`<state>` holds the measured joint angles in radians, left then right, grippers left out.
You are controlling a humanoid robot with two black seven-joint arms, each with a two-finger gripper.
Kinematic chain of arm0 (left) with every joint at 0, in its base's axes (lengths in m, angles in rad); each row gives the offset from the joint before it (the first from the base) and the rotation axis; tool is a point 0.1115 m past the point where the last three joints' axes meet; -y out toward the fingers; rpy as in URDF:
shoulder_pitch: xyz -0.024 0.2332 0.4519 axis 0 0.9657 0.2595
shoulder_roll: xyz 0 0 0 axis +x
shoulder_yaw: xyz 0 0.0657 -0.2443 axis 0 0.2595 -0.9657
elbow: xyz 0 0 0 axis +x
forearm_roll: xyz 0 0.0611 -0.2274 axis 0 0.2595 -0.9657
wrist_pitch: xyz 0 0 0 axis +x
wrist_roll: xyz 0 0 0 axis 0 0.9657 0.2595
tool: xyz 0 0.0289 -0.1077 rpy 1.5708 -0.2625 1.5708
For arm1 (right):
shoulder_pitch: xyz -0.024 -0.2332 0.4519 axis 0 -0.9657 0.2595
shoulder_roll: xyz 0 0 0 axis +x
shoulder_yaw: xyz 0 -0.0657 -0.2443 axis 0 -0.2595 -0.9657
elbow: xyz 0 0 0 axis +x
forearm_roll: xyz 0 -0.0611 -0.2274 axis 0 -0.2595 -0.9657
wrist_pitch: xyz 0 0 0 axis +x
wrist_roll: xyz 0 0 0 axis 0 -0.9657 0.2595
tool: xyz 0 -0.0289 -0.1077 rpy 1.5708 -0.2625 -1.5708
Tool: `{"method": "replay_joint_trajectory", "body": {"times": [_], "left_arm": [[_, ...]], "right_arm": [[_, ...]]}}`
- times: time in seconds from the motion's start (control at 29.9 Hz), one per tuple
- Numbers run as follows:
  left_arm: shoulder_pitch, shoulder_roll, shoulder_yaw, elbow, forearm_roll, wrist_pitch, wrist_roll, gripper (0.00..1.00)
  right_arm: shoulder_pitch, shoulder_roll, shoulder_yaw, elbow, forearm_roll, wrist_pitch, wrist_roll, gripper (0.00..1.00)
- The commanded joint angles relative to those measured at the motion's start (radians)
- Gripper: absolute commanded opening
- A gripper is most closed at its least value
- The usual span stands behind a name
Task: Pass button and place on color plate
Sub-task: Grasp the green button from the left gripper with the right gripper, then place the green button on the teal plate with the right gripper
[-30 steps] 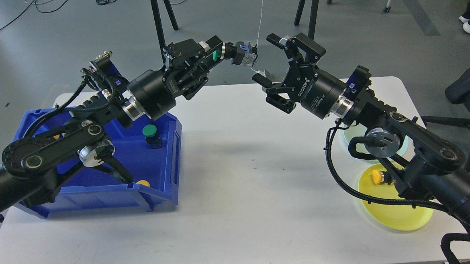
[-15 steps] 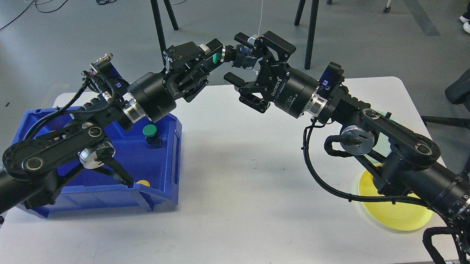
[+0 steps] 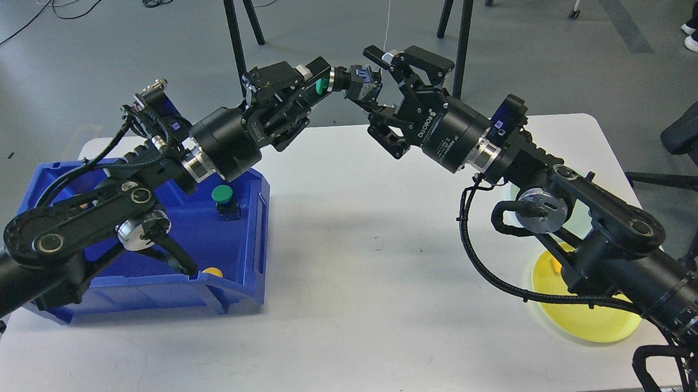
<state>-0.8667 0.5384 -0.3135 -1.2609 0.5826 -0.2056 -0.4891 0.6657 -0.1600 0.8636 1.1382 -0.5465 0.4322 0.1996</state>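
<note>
- The desk (image 3: 355,315) carries a blue bin (image 3: 242,267) on the left and a yellow plate (image 3: 588,324) on the right, with a pale green plate (image 3: 580,217) partly hidden behind the right arm.
- Handover is midway, by my judgement: release, carry and placing remain.
- The left end effector (image 3: 318,79) grips the green button (image 3: 343,84) in mid-air, above the desk's far edge.
- The right end effector (image 3: 380,81) straddles the button's body; whether it has clamped, I cannot tell.
- In the bin: a second green button (image 3: 224,199) and a yellow button (image 3: 212,272).
</note>
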Motion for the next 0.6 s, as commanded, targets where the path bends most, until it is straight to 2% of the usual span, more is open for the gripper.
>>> {"method": "replay_joint_trajectory", "body": {"times": [0.0,0.1,0.2,0.23,0.27,0.33,0.37,0.47,0.57], "left_arm": [[0.000,0.000,0.001,0.000,0.000,0.002,0.000,0.09],[0.000,0.000,0.002,-0.003,0.005,0.002,0.000,0.10],[0.000,0.000,0.002,-0.005,0.008,0.002,0.000,0.14],[0.000,0.000,0.004,-0.005,0.008,0.003,0.000,0.22],[0.000,-0.003,0.004,-0.005,0.006,0.005,0.000,0.36],[0.000,-0.005,0.004,-0.008,0.002,0.002,0.000,0.73],[-0.002,-0.006,0.004,-0.008,-0.001,0.000,0.000,0.85],[-0.006,-0.008,0.010,-0.006,-0.003,0.000,0.000,0.91],[-0.006,-0.008,0.008,-0.006,-0.003,0.000,0.000,0.92]], "right_arm": [[0.002,-0.009,-0.005,0.011,-0.004,0.005,0.000,0.16],[0.002,-0.010,-0.006,0.018,-0.004,0.002,0.000,0.02],[0.000,-0.012,-0.006,0.020,-0.004,0.002,0.000,0.01],[0.000,-0.013,-0.006,0.022,-0.004,0.002,0.000,0.01],[0.000,-0.016,-0.006,0.022,-0.004,0.002,0.000,0.01],[-0.001,-0.029,-0.006,0.029,-0.004,0.000,0.000,0.01],[-0.005,-0.032,-0.008,0.032,-0.004,0.000,0.000,0.01],[-0.017,-0.042,-0.003,0.035,-0.004,-0.001,0.000,0.01],[-0.037,-0.067,0.017,0.035,0.000,-0.004,0.000,0.01]]}}
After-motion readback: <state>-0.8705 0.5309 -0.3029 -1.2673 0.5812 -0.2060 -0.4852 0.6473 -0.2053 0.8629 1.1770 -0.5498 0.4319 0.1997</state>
